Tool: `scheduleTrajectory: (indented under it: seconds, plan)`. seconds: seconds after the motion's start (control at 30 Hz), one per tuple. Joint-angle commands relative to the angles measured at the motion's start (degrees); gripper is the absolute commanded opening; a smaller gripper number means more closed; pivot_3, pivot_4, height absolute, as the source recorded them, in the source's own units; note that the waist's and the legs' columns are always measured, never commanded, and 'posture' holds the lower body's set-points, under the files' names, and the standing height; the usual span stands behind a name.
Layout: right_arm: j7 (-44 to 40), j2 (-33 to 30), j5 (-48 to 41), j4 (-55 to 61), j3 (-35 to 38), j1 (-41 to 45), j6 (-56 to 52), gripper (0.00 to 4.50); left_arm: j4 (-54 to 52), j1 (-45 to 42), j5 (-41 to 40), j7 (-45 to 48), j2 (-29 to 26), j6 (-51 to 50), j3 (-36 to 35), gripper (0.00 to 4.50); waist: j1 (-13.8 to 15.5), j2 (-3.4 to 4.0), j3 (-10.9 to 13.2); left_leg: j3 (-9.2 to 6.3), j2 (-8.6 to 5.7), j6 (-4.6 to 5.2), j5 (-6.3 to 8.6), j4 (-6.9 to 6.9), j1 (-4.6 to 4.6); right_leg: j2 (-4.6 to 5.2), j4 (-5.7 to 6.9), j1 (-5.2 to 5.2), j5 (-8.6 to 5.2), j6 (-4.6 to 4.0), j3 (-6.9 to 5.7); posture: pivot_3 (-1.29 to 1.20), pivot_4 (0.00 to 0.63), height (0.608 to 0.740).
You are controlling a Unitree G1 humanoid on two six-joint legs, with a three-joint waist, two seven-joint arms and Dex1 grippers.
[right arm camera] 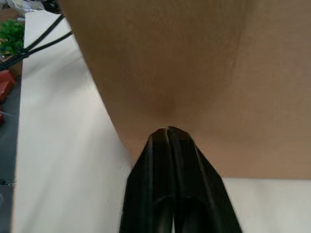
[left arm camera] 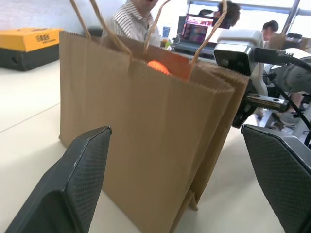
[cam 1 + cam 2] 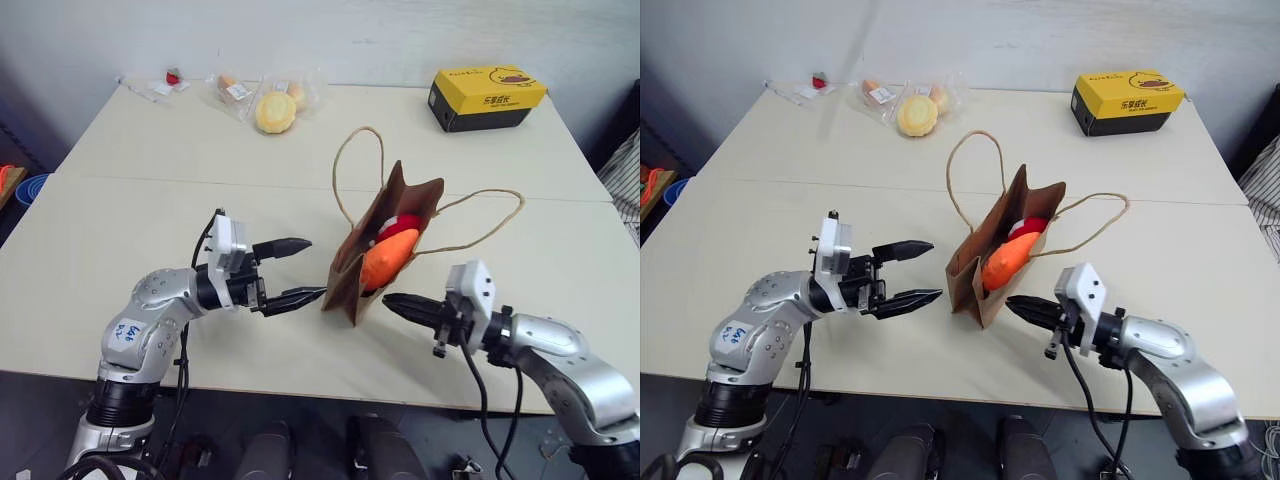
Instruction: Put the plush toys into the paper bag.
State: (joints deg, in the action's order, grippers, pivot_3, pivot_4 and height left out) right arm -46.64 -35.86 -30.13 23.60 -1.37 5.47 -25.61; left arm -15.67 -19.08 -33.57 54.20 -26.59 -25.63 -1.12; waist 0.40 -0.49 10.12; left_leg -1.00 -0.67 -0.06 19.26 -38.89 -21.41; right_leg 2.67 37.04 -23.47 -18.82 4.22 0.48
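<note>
Table (image 3: 120,230), surroundings: yellow and black box (image 3: 487,98) at far right edge. Far centre-left, round yellow bun in clear wrap (image 3: 275,111), w/ more wrapped items (image 3: 233,89) beside it. Small red item (image 3: 173,76) at far left corner. Nothing lies between either gripper and the bag.

Paper bag (image 3: 355,275) stands mid-table, tilted, mouth open upward, 2 cord handles looped out over the table. Orange plush toy (image 3: 388,258) sits in the mouth, partly sticking out. Red and white plush toy (image 3: 399,224) lies just behind it, also inside the bag.

Left gripper (image 3: 294,270): fingers spread wide, holding nothing, pointing right at the bag's left side. Lower fingertip is just beside the bag's near corner; contact cannot be told. In left wrist view the bag's broad side fills the gap between the fingers.

Right gripper (image 3: 392,302): fingers pressed together, nothing held. Tip sits just beside the bag's near right face, below the orange toy. Right wrist view shows fingertips up against the brown paper; touching or a hair apart, cannot tell.
</note>
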Motion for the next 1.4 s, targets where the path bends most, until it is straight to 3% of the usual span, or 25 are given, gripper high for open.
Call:
scheduleTrajectory:
  seconds: [0.03, 0.87, 0.97, 1.1, 1.37, 1.4]
  plan:
    - [0.49, 1.75, 2.30, -0.49, -2.03, 2.95, 1.83, 0.02, -3.89, 1.42, 0.90, -1.95, 0.96, 1.58, 1.41, 4.50, -0.23, 0.01, 0.00, 0.00, 0.00, 0.00, 0.00, 0.01, 0.00, 0.00, 0.00, -0.01, 0.00, 0.00, 0.00, 0.00, 0.150, 0.740]
    - [5.66, 12.16, 14.50, -6.50, -10.39, 9.50, 6.09, 0.02, 4.32, -1.24, 12.11, -12.75, 10.08, 9.34, 6.32, 4.50, -0.47, 0.01, 0.00, 0.01, -0.02, -0.02, -0.01, 0.02, 0.02, -0.03, 0.04, -0.03, 0.00, 0.00, -0.02, 0.00, 0.150, 0.740]
    - [5.56, 12.75, 14.18, -6.13, -9.98, 9.09, 6.20, 0.00, 7.95, -1.24, 15.23, -13.81, 9.76, 13.19, 6.05, 3.91, -0.47, 0.01, -0.01, 0.01, -0.02, -0.02, -0.01, 0.02, 0.02, -0.03, 0.04, -0.03, 0.00, 0.00, -0.02, 0.00, 0.150, 0.740]
    - [4.17, 12.04, 11.71, -2.98, -8.34, 6.34, 6.01, 0.00, 12.14, -2.08, 14.73, -13.71, 10.93, 16.92, 4.21, 2.65, -0.45, 0.01, 0.00, 0.02, -0.02, -0.03, -0.02, 0.03, 0.02, -0.03, 0.06, -0.05, 0.00, 0.00, -0.02, 0.00, 0.150, 0.740]
    - [0.86, 7.33, 7.10, 2.79, -0.96, -2.32, 7.99, 0.00, 20.09, -7.02, 10.10, -0.36, 6.55, 18.97, 2.09, 0.17, -0.23, 0.01, -0.01, -0.01, -0.02, -0.02, -0.01, -0.03, 0.01, -0.02, 0.06, -0.01, 0.00, 0.00, -0.06, 0.00, 0.150, 0.740]
    - [0.48, 6.37, 6.80, 3.40, 0.09, -3.65, 8.24, 0.00, 21.80, -8.12, 9.36, 2.18, 5.81, 19.32, 1.72, 0.04, -0.25, 0.01, -0.01, 0.00, -0.02, -0.02, -0.01, -0.03, 0.01, -0.02, 0.05, -0.01, 0.00, 0.00, -0.06, 0.00, 0.150, 0.740]
